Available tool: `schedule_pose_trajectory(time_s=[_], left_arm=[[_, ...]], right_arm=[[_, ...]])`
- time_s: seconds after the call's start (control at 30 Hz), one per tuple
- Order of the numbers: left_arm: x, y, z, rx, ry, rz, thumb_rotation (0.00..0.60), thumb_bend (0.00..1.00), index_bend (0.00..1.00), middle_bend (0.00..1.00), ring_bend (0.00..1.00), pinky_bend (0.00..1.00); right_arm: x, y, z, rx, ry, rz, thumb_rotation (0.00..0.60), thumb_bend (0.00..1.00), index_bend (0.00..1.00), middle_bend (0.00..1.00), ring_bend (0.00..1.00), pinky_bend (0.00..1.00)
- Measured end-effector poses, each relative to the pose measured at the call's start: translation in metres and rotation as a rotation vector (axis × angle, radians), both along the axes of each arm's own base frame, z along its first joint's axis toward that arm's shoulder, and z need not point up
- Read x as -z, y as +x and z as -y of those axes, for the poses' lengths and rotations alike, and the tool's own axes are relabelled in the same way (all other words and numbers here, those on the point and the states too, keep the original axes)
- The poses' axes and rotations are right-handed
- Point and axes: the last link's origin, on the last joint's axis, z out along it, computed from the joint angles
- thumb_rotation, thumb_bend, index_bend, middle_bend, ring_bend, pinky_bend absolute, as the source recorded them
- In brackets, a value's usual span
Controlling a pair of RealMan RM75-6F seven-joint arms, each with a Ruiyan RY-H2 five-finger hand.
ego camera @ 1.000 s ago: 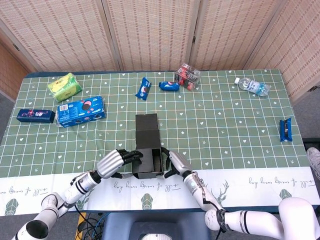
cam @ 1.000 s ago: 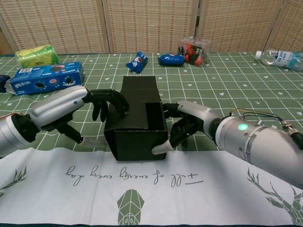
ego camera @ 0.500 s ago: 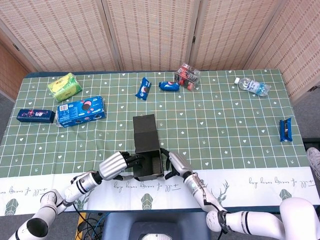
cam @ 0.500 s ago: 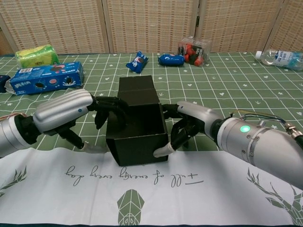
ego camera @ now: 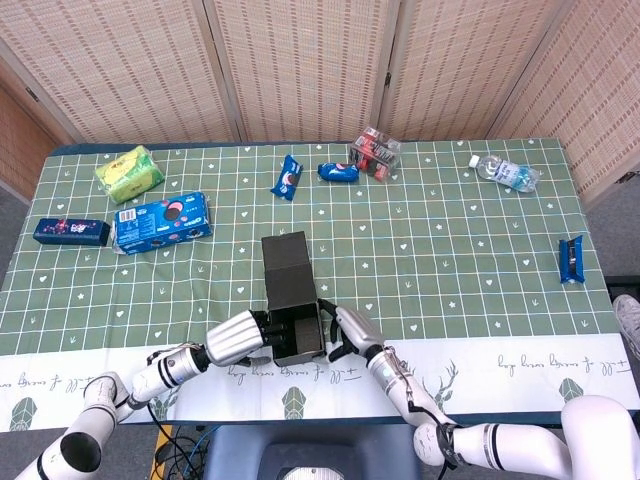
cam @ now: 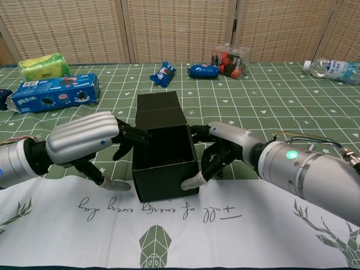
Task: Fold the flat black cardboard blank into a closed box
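The black cardboard box (ego camera: 290, 296) (cam: 162, 147) stands near the table's front edge, folded up into a low, open-topped shape with its long flap running away from me. My left hand (ego camera: 242, 338) (cam: 90, 136) grips its left side, fingers curled over the wall. My right hand (ego camera: 347, 332) (cam: 217, 149) presses against its right side, with a fingertip (cam: 188, 181) at the lower front corner. The box leans slightly to the left in the chest view. Its inside is too dark to make out.
At the back left lie a green packet (ego camera: 129, 172), a blue cookie box (ego camera: 161, 222) and a small dark blue box (ego camera: 70, 231). Blue snack packs (ego camera: 288, 176) and a clear container (ego camera: 375, 152) sit at the back middle. A bottle (ego camera: 504, 172) and a blue bar (ego camera: 570, 259) are on the right.
Both hands have drawn the box towards the front edge and turned it slightly left. The left hand has closed further around its left wall.
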Motion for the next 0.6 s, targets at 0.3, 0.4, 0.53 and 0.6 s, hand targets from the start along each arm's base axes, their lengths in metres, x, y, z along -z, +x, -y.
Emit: schedule_pose_trajectory(time_s=[0.3,0.4,0.53,0.6], left_arm=[[0.0035,0.0034,0.0,0.007,-0.007,-0.002,0.6,0.15,0.53,0.48,0.51,0.57],[0.004,0.0038,0.0003,0.007,-0.008,0.0,0.6,0.15,0.53,0.48,0.51,0.57],[0.0044,0.0037,0.0008,0.008,-0.007,0.001,0.6,0.15,0.53,0.48,0.51,0.57],[0.0044,0.0037,0.001,0.008,-0.007,0.001,0.6,0.15,0.53,0.48,0.51,0.57]], right_arm=[[0.0008,0.0019,-0.0012,0.0,0.005,0.009,0.6,0.56,0.33,0.42,0.61,0.67],[0.0013,0.0024,-0.0016,0.0,0.005,0.011,0.6,0.56,0.33,0.42,0.61,0.67],[0.0016,0.0022,-0.002,0.001,0.006,0.012,0.6,0.56,0.33,0.42,0.61,0.67],[0.0015,0.0022,-0.0023,0.001,0.005,0.013,0.6,0.56,0.33,0.42,0.61,0.67]])
